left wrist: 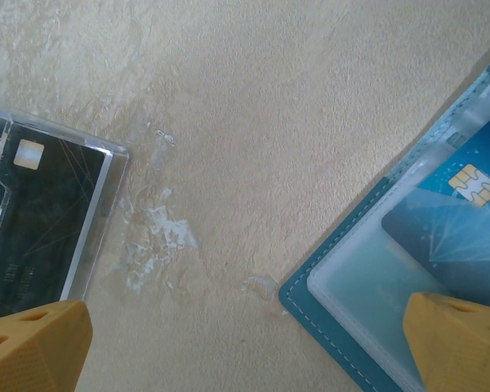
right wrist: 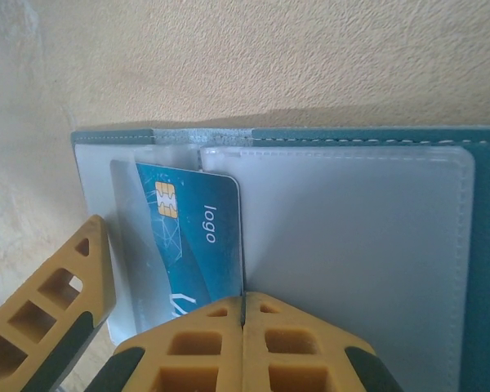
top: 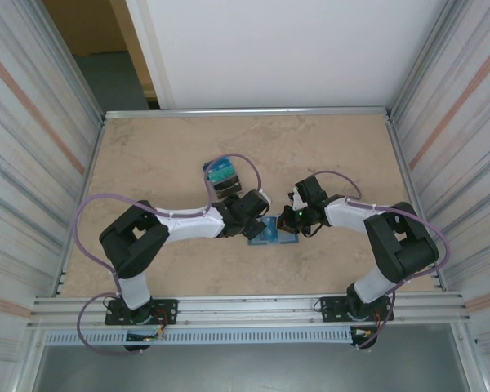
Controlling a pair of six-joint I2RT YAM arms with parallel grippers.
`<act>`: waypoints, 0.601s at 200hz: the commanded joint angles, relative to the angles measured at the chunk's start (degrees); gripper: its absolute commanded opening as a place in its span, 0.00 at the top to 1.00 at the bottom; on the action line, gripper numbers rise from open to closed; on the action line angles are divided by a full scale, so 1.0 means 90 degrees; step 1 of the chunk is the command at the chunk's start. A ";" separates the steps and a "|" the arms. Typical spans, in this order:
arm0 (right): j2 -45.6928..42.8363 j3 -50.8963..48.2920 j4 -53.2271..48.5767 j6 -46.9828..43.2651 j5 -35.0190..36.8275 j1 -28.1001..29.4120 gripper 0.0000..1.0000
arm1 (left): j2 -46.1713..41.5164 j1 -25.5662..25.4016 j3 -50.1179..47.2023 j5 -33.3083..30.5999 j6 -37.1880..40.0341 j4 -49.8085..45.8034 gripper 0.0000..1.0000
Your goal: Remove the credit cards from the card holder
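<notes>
At the bottom of the right wrist view, the right pincer (right wrist: 243, 304) is clenched, its tips meeting at the lower corner of the blue plastic credit card with gold chip (right wrist: 198, 237). If it really nips the card, I cannot tell. Above it, the card sits in a frosted pocket of the open teal bifold card holder (right wrist: 483, 261), flat on the beige surface (right wrist: 229, 65). Better to pull straight along the pocket, slowly. The released left pincer (left wrist: 245, 304), at the holder's corner, could pin it down.

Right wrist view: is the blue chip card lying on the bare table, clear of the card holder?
No, the blue chip card lies inside the open card holder, among its clear pockets, above the shut right gripper.
</notes>
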 commanded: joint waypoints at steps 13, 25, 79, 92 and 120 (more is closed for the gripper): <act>-0.0183 0.0026 -0.0021 -0.0027 -0.0016 -0.0079 0.81 | 0.0228 -0.0042 0.0035 -0.0216 0.0115 -0.0171 0.01; -0.0227 -0.0091 0.0168 0.0077 -0.0091 -0.0101 0.73 | 0.0213 -0.0048 -0.0007 -0.0248 0.0110 -0.0213 0.01; -0.0351 -0.0563 0.0874 0.0550 -0.0311 -0.0096 0.68 | 0.0092 -0.0054 -0.0174 -0.0219 -0.0106 -0.0395 0.01; -0.0341 -0.0604 0.0915 0.0576 -0.0300 -0.0080 0.70 | 0.0083 -0.0055 -0.0198 -0.0197 -0.0176 -0.0406 0.01; -0.0237 -0.0627 0.1059 0.0646 -0.0343 -0.0003 0.75 | 0.0115 -0.0084 -0.0213 -0.0175 -0.0227 -0.0429 0.01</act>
